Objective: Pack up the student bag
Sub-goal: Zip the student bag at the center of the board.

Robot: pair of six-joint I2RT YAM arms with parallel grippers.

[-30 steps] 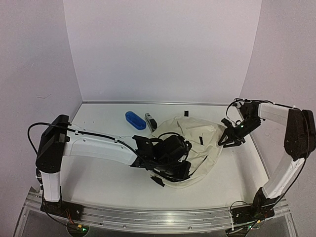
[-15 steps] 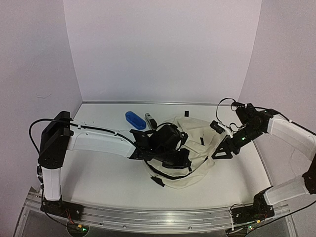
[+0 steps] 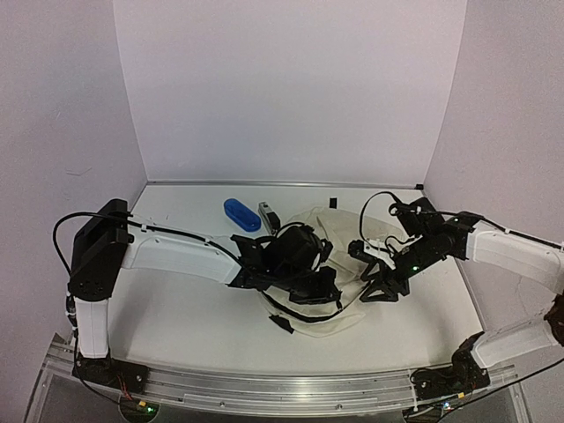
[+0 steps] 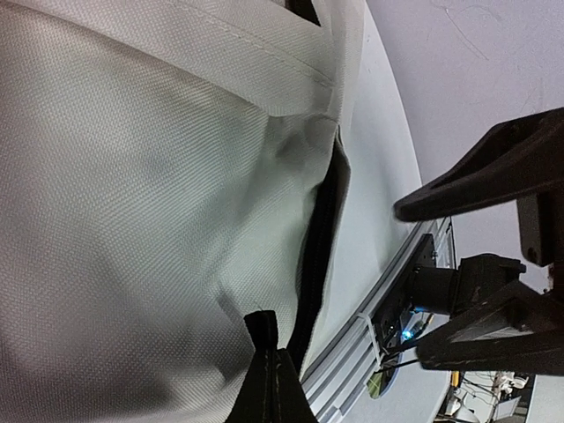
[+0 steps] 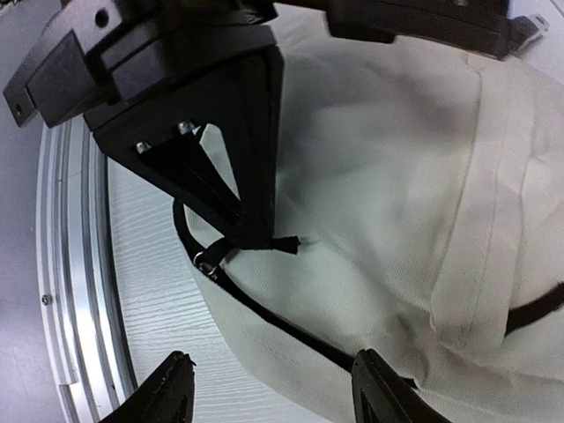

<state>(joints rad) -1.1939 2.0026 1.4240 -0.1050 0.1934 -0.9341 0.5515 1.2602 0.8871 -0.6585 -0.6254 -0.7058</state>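
The student bag lies slumped mid-frame in the top view. The left gripper is clamped on its black strap tab at the lower edge; the right gripper hangs beside it, fingers apart

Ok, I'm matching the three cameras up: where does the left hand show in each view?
Top external: centre of the picture, the left hand over the student bag's near-left part.
Left wrist: bottom centre, shut on the bag's black strap tab.
Right wrist: upper left, a large black wedge tipped on that tab.
Shared landmark: the aluminium rail along the near edge.
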